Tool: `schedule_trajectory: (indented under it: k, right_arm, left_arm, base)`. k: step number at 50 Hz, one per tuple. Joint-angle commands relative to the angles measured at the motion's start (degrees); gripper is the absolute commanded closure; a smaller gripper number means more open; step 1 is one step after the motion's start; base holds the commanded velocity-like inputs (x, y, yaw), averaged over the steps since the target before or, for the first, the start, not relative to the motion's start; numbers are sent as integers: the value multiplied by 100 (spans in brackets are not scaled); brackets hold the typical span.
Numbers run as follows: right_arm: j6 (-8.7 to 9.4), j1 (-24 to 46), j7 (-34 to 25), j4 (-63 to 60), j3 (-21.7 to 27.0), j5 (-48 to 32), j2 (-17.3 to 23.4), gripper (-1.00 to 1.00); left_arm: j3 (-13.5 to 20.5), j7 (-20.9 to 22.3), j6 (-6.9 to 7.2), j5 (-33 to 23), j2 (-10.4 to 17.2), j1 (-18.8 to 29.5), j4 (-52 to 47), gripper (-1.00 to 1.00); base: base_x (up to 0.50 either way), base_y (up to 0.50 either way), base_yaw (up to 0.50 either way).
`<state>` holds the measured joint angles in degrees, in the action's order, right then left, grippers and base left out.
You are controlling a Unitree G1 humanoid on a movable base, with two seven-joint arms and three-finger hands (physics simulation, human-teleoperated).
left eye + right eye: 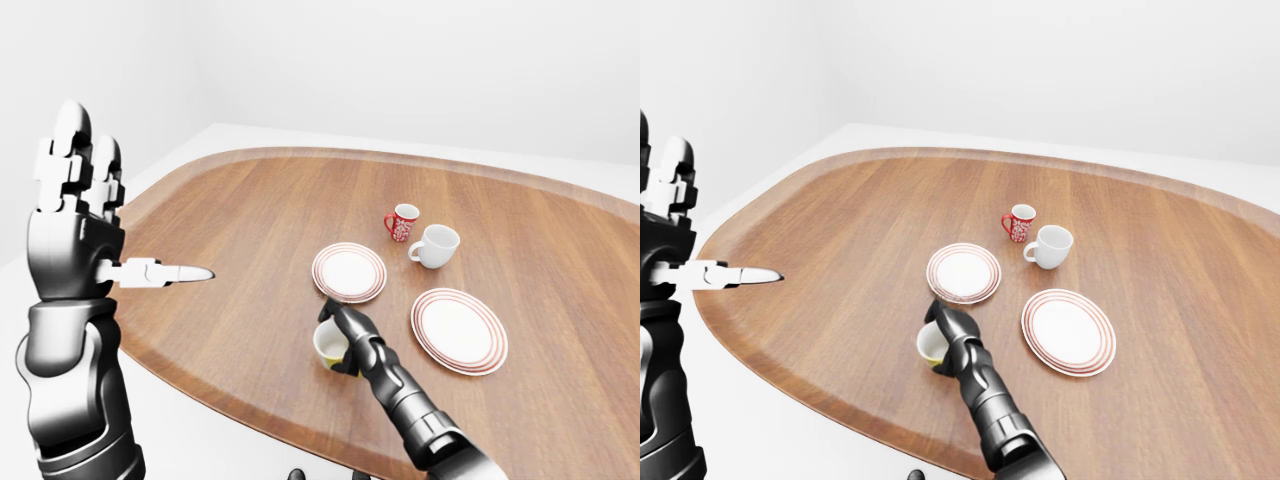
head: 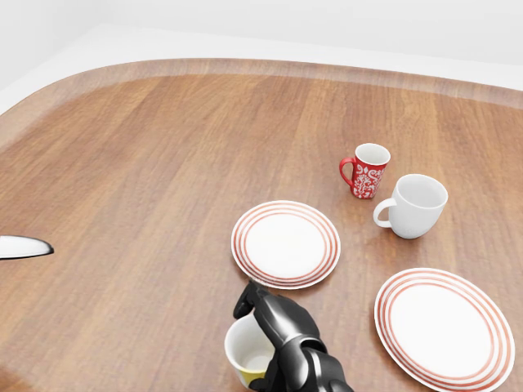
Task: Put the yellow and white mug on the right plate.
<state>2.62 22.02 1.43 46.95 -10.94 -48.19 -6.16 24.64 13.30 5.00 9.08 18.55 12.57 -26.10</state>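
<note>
While the right hand [image 2: 274,327] curls its fingers over the yellow and white mug [image 2: 249,351], seemingly clamped on it, the mug sits just below the left plate [image 2: 285,243]; next comes lifting it toward the right plate [image 2: 444,327].

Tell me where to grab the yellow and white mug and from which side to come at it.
Grip the yellow and white mug by its rim and wall, coming from above on its right side in the head view. It stands upright, mouth open upward, and the right hand already curls over that edge. Its handle does not show, so the wall is probably the safer hold.
</note>
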Motion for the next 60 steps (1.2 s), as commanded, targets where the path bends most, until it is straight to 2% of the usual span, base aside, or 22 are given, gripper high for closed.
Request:
schedule_trajectory:
  k: [1,8,15,26,41,60]
  right_arm:
    - [68,-18,159,-165,20,-65,18,100]
    - [238,-42,-58,-637,47,-30,60,100]
    - [238,-125,-508,-1578,108,-7,173,100]
    - [238,95,-907,-2163,365,182,424,100]
    - [238,772,-791,-1445,845,587,1057,100]
    - [238,1233,-423,-284,1199,1010,1725,100]
  left_arm:
    - [7,-7,0,11,13,13,22,-100]
    - [17,-12,0,23,22,14,9,-100]
    - [1,-16,0,22,14,9,-17,-100]
    - [2,-1,0,10,8,1,-17,-100]
    - [-21,13,0,-30,-7,-3,63,-100]
    - [-43,22,0,-67,-28,-20,79,-100]
  base:
    - [0,0,0]
    - [0,0,0]
    - [0,0,0]
    - [0,0,0]
    - [0,0,0]
    - [0,0,0]
